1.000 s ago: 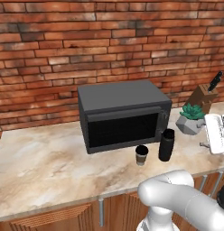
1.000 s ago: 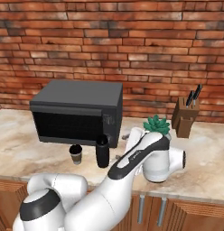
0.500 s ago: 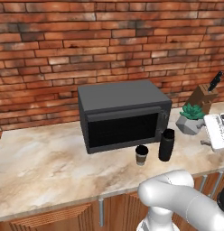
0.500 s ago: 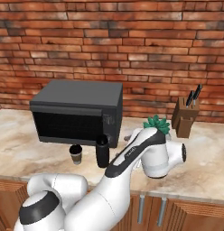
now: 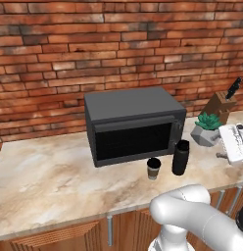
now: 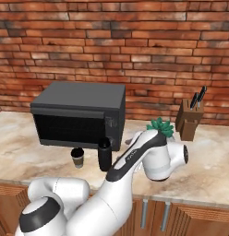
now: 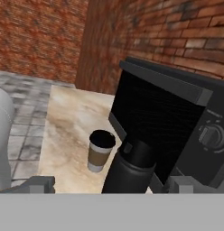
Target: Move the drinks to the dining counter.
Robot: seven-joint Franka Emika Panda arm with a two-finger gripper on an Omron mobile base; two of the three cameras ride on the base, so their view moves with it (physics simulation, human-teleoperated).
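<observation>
Left base view: the tall black cylindrical bottle [image 5: 180, 158] and the short black-lidded coffee cup with tan sleeve [image 5: 153, 168] stand side by side on the marble counter [image 5: 50, 171], just before the black microwave [image 5: 133, 125].

Right base view: the white arm reaches toward the bottle [image 6: 105, 155].

Hand view: the gripper [image 7: 109, 184] has its jaws spread wide, holding nothing — the bottle [image 7: 128, 169] stands ahead of the fingertips [image 7: 39, 184], the cup [image 7: 100, 150] just beyond.

bottle [image 5: 181, 158]: black
coffee cup [image 5: 153, 168]: black lid, tan sleeve
microwave [image 5: 132, 124]: black
counter [image 5: 55, 181]: beige marble
wall [image 5: 94, 44]: red brick
</observation>
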